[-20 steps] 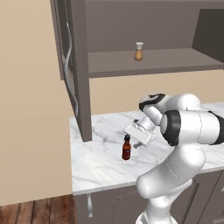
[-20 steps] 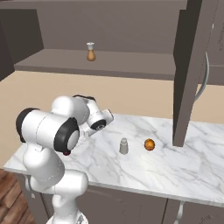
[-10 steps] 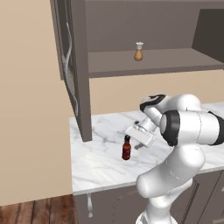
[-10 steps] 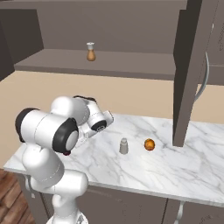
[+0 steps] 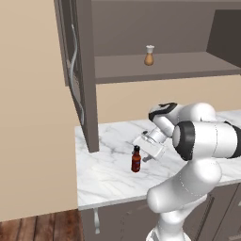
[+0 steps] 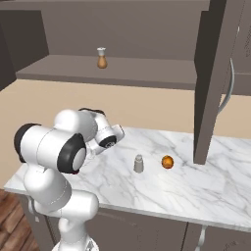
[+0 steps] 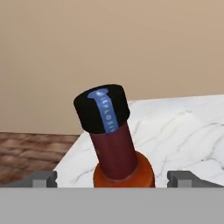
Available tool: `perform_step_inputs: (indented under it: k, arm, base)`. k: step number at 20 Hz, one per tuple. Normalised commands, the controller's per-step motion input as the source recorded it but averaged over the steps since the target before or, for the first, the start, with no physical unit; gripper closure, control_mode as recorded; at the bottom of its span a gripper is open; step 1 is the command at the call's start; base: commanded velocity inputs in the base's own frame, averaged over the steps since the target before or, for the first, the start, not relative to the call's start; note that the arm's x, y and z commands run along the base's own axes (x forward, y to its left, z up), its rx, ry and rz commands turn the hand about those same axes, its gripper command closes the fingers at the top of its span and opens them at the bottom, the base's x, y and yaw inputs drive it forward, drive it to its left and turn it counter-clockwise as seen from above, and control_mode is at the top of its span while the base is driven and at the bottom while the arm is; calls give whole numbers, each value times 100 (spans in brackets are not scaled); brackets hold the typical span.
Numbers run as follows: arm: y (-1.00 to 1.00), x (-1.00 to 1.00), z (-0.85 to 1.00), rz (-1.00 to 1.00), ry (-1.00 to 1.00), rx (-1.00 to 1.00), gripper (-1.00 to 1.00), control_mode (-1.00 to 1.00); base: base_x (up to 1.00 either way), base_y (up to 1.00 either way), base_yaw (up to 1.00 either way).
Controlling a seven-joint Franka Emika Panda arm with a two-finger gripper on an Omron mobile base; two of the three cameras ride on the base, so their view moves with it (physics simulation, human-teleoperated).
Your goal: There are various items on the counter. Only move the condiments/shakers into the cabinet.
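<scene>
I see red bottle (image 7: 117, 148) upright on table (image 5: 108, 174), dead ahead of tool (image 7: 113, 179), neck between 2 wide-open fingertips (image 7: 43, 178), nothing gripped. Long axis vertical, so I judge side grasp around neck suits. Tan shaker (image 5: 149, 55) on cabinet shelf (image 5: 164, 68).

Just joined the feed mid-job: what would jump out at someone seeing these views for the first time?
The white arm bends low over the white marble counter, its open gripper straddling a slim dark red sauce bottle with a black cap near the counter's front. Above, a tan bulbous shaker with a white top already stands on the shelf of the open dark grey-brown wall cabinet. A small grey shaker and a round orange fruit sit side by side on the counter.
</scene>
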Motion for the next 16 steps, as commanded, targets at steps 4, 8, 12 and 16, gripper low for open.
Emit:
perform_step_inputs:
  k: [4, 8, 12, 16]
  arm:
    - [11, 0, 0, 0, 0, 1, -100, -100]
    - [12, 0, 0, 0, 0, 1, -100, -100]
    - [4, 0, 0, 0, 0, 0, 100, -100]
    - [0, -10, 20, -1, -4, 0, 100, -100]
  base:
    - [0, 0, 0]
    - [0, 0, 0]
    - [0, 0, 0]
    - [0, 0, 0]
